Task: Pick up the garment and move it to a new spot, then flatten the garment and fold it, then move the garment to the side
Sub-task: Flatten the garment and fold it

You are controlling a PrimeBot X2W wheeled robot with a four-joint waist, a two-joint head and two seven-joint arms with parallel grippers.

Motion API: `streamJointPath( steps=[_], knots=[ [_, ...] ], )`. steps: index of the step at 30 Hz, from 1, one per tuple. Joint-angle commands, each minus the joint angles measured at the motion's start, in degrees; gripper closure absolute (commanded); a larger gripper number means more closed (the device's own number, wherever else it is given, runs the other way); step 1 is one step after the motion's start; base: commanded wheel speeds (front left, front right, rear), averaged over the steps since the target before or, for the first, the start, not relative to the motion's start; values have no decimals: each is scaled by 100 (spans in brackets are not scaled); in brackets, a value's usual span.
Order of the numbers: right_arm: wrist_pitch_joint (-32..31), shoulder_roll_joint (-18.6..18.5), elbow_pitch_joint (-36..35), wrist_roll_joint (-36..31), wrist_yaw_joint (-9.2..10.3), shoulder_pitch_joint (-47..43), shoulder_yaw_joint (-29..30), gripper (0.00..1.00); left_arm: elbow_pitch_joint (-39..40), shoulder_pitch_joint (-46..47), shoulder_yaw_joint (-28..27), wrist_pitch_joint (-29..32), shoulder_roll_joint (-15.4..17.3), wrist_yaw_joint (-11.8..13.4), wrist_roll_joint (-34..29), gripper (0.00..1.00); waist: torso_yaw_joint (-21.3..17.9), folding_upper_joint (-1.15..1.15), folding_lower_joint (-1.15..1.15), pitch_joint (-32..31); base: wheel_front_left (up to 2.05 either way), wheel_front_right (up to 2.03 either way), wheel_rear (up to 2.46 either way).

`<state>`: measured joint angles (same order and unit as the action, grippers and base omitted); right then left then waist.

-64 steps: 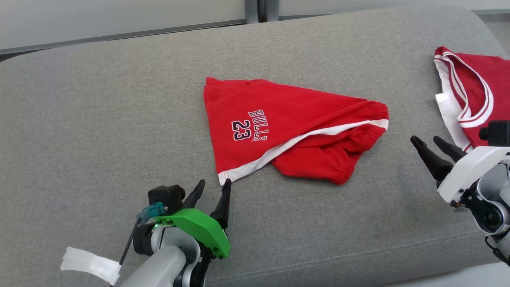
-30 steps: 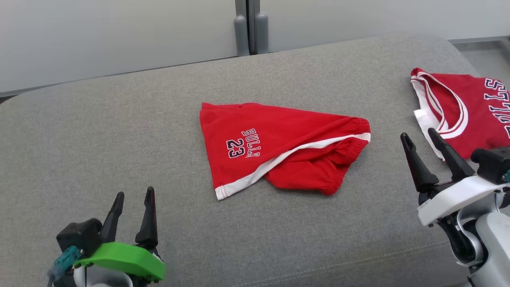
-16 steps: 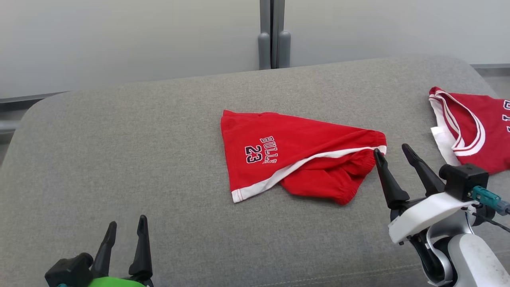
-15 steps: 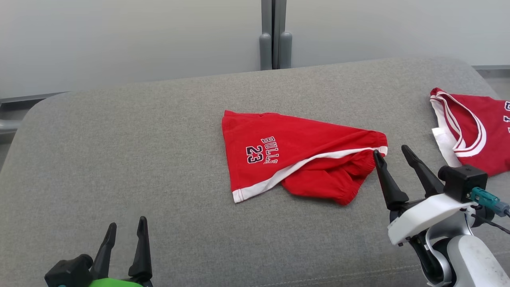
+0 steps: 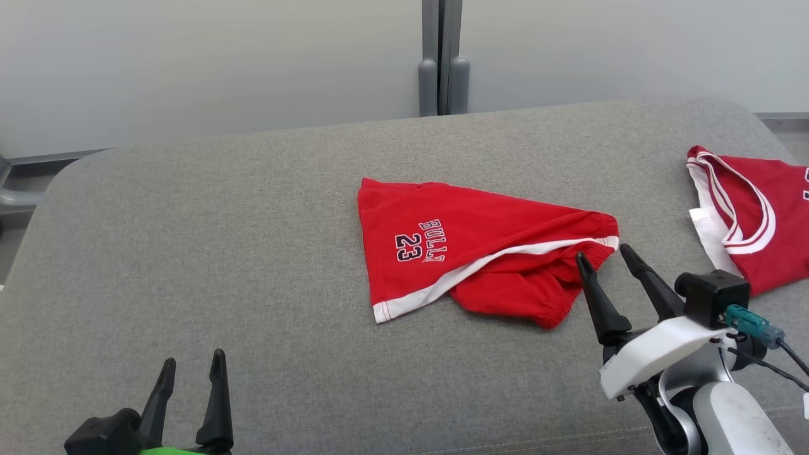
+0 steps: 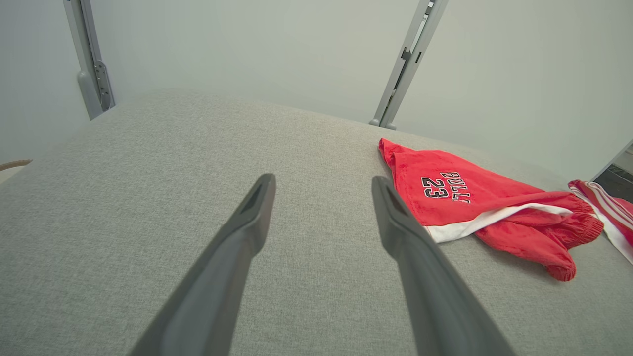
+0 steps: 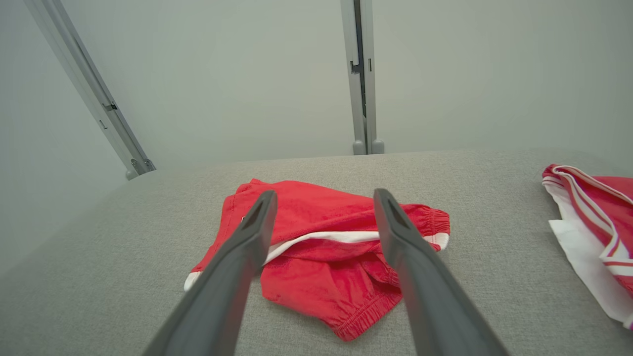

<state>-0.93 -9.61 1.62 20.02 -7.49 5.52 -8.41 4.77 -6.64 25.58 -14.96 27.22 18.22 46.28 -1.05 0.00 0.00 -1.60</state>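
Shorts (image 5: 468, 253) lie left-right; elastic end rightward.

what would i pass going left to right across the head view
left arm's fingers → red shorts → right arm's fingers, open at the shorts' right end → red jersey at the right edge

The shorts (image 5: 468, 253) lie in the middle of the cushion (image 5: 221, 221), with a jersey (image 5: 758, 234) at its right edge. The right gripper (image 5: 602, 252) is between them, just beside the shorts. The left gripper (image 5: 194, 357) is front-left, well apart.
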Motion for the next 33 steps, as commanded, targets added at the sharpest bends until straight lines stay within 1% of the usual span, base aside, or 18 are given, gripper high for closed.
streamJointPath(
  steps=[1, 7, 12, 18, 22, 26, 31, 33],
  knots=[
    [-6, 13, 19, -23, 0, -13, -8, 0, 8, -85, -15, 9, 34, 42, -21, 0, 0, 0, 0, 2, 0, 0, 0],
    [-37, 28, 12, -16, 0, -7, -12, 0, -44, -8, 79, 111, 54, -1, -35, 0, -12, 0, 0, 26, 0, 0, 0],
    [-55, 6, 27, 5, 0, 37, -18, 0, -319, 419, 401, 479, -69, -189, -73, 0, -71, 0, 0, 91, 0, 0, 0],
    [-55, -12, 29, 24, 0, 121, -62, 0, -1068, 1135, 839, 962, -399, -574, -42, 0, -265, 0, 0, 276, 0, 0, 0],
    [-8, 7, 17, 22, 0, 218, -49, 0, -1683, 1627, 1059, 1145, -681, -837, -41, 0, -429, 0, 0, 499, 0, 0, 0],
    [33, 11, 24, 29, 0, 341, -67, 0, -2315, 2055, 1196, 1241, -988, -1089, 8, 0, -625, 0, 0, 726, 0, 0, 0],
    [101, -18, 53, 42, 0, 503, -98, 0, -3064, 2508, 1329, 1243, -1240, -1324, -68, 0, -860, 0, 0, 962, 0, 0, 0],
    [114, -18, 60, 44, 0, 535, -109, 0, -3213, 2578, 1341, 1236, -1287, -1369, -65, 0, -906, 0, 0, 1000, 0, 0, 0]
  ],
)
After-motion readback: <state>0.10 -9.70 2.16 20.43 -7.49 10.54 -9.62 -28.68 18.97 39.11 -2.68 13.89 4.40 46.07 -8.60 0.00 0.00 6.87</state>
